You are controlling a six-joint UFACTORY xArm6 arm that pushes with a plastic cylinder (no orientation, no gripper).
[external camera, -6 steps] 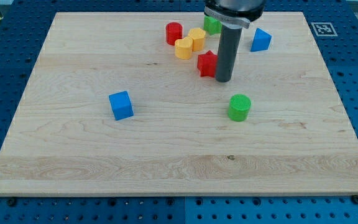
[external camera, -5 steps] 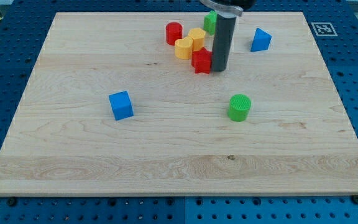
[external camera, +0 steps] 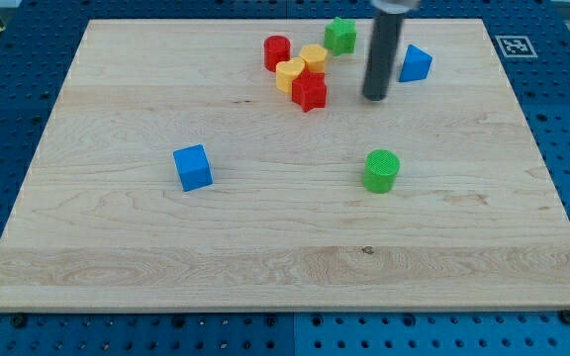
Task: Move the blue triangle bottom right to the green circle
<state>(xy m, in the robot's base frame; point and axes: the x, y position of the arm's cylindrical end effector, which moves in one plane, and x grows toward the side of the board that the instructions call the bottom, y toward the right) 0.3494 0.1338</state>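
Observation:
The blue triangle (external camera: 415, 63) lies near the view's top right of the wooden board (external camera: 117, 247). The green circle (external camera: 381, 170) sits right of centre, well below the triangle. My tip (external camera: 374, 98) is on the board just left of and slightly below the blue triangle, apart from it, and above the green circle.
A cluster sits at the top centre: a red cylinder (external camera: 277, 51), two yellow blocks (external camera: 291, 74) (external camera: 314, 57), a red star-like block (external camera: 309, 91) and a green block (external camera: 340, 35). A blue cube (external camera: 193, 167) lies left of centre.
My tip moved up the board, then right, away from the red star-like block toward the blue triangle. The red block was pushed up-left against the yellow blocks.

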